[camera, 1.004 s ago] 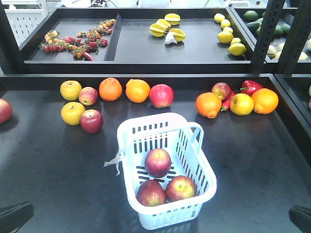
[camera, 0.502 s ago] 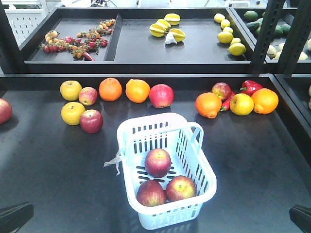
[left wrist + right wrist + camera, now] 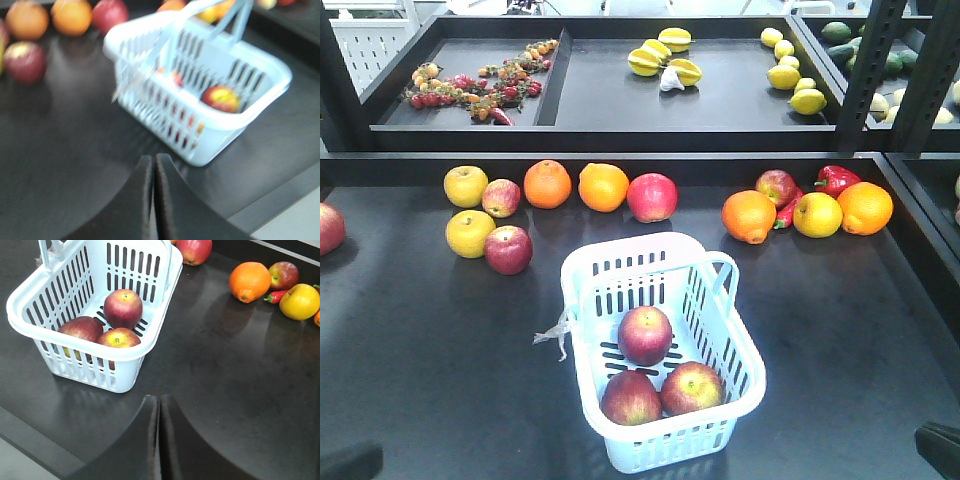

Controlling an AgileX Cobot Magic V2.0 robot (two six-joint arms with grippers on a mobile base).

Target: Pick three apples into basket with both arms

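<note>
The pale blue-white basket (image 3: 582,268) stands at the middle front of the dark table, its tied tag (image 3: 553,337) on its left. Three red apples lie inside: one at the back (image 3: 645,335), two at the front (image 3: 631,397) (image 3: 692,388). They also show in the right wrist view (image 3: 123,308) (image 3: 80,330) (image 3: 119,338). My left gripper (image 3: 152,157) is shut and empty, low at the front left corner (image 3: 345,463), the basket (image 3: 260,107) ahead to its right. My right gripper (image 3: 158,399) is shut and empty, at the front right corner (image 3: 940,447), right of the basket (image 3: 167,295).
Behind the basket runs a row of fruit: yellow apples (image 3: 466,185), red apples (image 3: 508,249), oranges (image 3: 603,186), and at the right an orange (image 3: 748,216) and a red pepper (image 3: 836,179). Raised black trays (image 3: 560,115) and upright posts (image 3: 860,70) stand at the back.
My left gripper has sunk lower at the bottom left corner of the front view, and its wrist view is blurred. The right gripper, basket and apples have not moved.
</note>
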